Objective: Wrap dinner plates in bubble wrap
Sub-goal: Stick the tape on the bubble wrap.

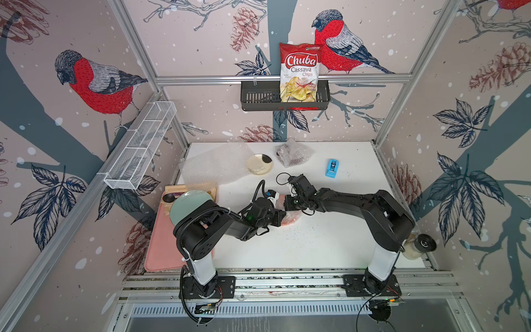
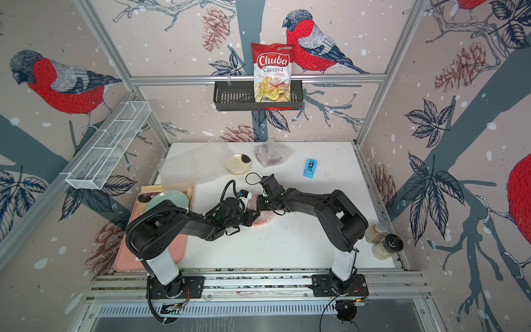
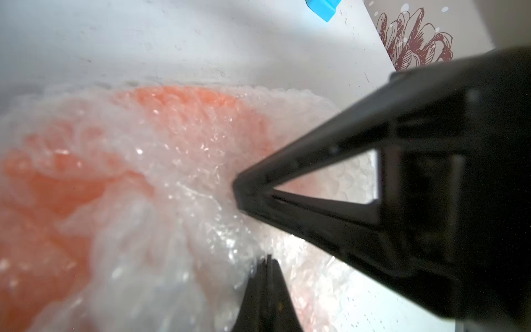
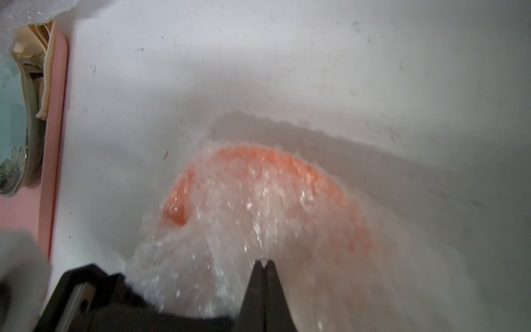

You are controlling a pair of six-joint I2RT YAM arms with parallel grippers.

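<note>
An orange dinner plate (image 1: 290, 220) lies mid-table, bundled in bubble wrap (image 3: 178, 172). Both grippers meet over it. My left gripper (image 3: 268, 257) is shut, its tips pinching a raised fold of the wrap. Facing it a short way off, my right gripper (image 4: 264, 261) is shut on another fold. The orange rim (image 4: 253, 155) shows through the film. A cream plate with a dark rim (image 1: 259, 163) lies bare at the back. Beside it sits a dark plate bundled in wrap (image 1: 292, 156). A loose bubble wrap sheet (image 1: 212, 166) lies at the back left.
A blue tape dispenser (image 1: 332, 168) stands at the back right. At the left a pink tray (image 1: 163, 244) carries a pale green plate (image 1: 189, 205). Two jars (image 2: 379, 235) stand by the right arm's base. Black specks dot the table in front of the bundle.
</note>
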